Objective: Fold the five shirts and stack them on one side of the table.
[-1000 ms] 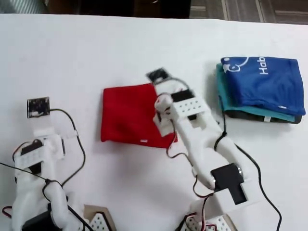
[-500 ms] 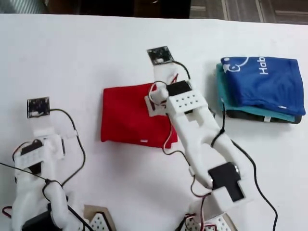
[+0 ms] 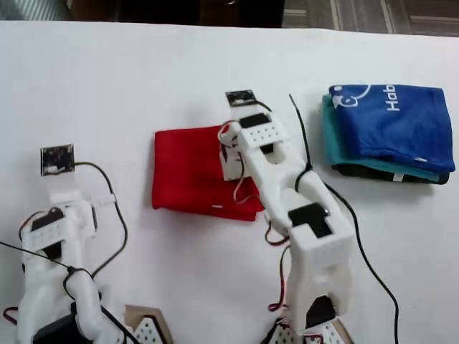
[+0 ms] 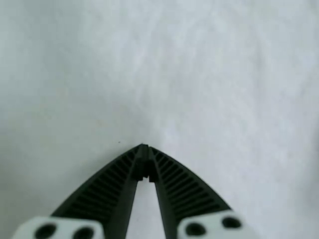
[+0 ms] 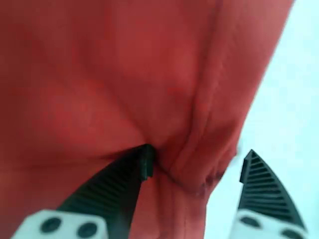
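Observation:
A folded red shirt (image 3: 190,172) lies in the middle of the white table (image 3: 129,79). My right arm leans over its right edge, and the right gripper (image 5: 197,164) stands open there, one finger pressed into the red cloth (image 5: 109,79), the other over the bare table beside the hem. A bunched fold of the shirt sits between the jaws. At the right of the table a blue shirt (image 3: 391,122) tops a stack on a teal shirt (image 3: 337,147) and a dark one (image 3: 366,172). My left gripper (image 4: 144,164) is shut over bare tablecloth near the front left.
The left arm (image 3: 54,236) rests at the front left with its cable looping beside it. Arm bases and wires crowd the front edge. Open tablecloth stretches across the back and left of the red shirt.
The right arm has swung from a rightward lean to stand straighter, and its gripper has come down onto the red shirt's right edge. The left arm has kept still.

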You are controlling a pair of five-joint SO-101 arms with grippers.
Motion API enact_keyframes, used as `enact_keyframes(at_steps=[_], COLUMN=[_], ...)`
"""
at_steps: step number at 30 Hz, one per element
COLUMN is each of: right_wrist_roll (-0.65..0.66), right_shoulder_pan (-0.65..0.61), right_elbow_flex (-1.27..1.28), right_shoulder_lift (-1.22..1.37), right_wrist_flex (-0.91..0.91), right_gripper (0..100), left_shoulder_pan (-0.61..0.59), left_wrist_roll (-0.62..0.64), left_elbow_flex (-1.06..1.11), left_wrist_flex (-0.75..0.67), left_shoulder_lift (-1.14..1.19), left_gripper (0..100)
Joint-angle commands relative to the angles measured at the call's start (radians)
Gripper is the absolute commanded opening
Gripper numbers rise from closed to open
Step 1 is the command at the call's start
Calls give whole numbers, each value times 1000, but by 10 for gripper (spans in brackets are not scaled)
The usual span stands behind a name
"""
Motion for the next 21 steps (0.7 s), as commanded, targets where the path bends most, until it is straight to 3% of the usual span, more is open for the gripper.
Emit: enact_keyframes(at_steps=[1,4,7,14,21], right_wrist_roll=[-8,6,117,141,284], right_shoulder_pan=[-15,-31,-38,-1,50], right_elbow_flex=[-153,-313,-486,-767,-749], right_shoulder_lift=[140,262,372,475,225], right_wrist_flex=[113,245,357,510,512], right_gripper=[283,213,20,19,20], left_shoulder_pan=[8,8,8,8,8], left_wrist_roll=[6,6,6,6,6], left_elbow_flex=[-2,-2,-2,-2,-2], left_wrist_flex=[-14,-14,-12,-14,-14], left_shoulder_lift=[-26,-26,-26,-26,-26], left_gripper=[27,27,27,27,27])
